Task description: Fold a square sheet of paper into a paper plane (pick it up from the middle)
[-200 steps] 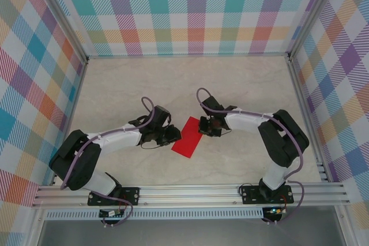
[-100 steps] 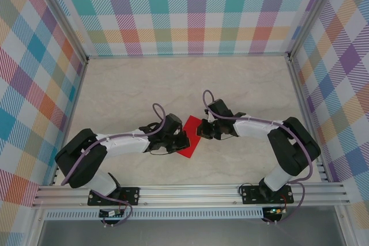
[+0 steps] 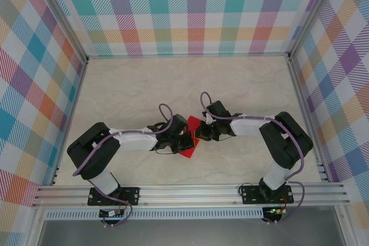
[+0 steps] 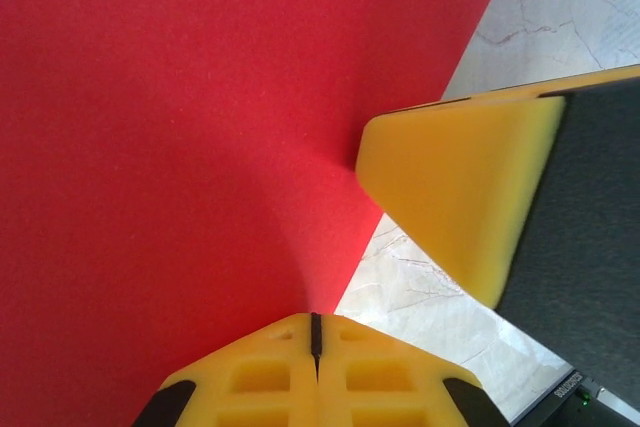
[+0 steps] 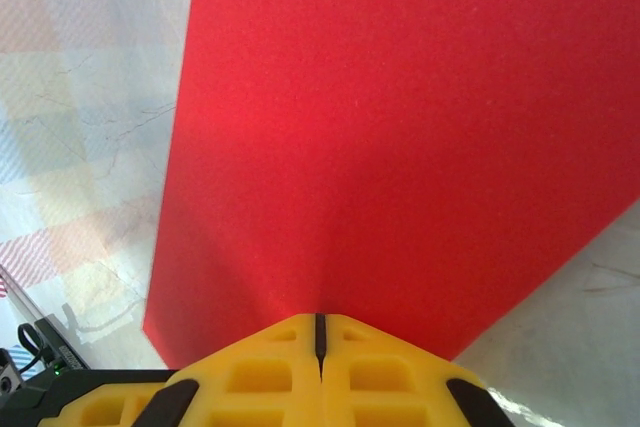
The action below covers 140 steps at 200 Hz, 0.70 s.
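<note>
The sheet of paper [image 3: 192, 124] is plain bright red, unmarked and straight-edged. It sits mid-worktop, slightly to the near side. Both grippers have their closed fingers near its middle, the left one toward its right edge. It bows softly at the left fingertips.

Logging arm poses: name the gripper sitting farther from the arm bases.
The right gripper, with its fingers near the middle of the red sheet; the left gripper's are nearer the bases.
</note>
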{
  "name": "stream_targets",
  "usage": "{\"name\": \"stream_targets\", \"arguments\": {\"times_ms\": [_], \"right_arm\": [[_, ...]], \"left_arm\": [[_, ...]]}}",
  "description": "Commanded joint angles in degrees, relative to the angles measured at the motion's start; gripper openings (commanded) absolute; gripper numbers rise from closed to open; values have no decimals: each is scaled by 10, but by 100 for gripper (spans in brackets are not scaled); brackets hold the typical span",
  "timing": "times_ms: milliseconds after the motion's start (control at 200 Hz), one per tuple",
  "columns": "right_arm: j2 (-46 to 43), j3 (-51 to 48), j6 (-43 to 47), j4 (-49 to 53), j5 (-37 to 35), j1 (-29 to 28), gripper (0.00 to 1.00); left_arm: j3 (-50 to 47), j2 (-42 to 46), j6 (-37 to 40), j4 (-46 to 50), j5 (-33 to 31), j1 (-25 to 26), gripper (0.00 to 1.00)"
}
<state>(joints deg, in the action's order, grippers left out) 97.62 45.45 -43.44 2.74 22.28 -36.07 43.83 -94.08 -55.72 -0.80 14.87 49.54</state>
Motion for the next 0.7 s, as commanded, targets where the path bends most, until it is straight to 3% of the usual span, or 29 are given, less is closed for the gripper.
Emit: {"name": "stream_targets", "arguments": {"times_ms": [0, 695], "right_arm": [[14, -11, 12, -14, 14, 3, 0], [26, -21, 14, -26, 9, 6, 0]], "left_arm": [[16, -12, 5, -8, -4, 8, 0], [27, -58, 12, -9, -19, 9, 0]]}}
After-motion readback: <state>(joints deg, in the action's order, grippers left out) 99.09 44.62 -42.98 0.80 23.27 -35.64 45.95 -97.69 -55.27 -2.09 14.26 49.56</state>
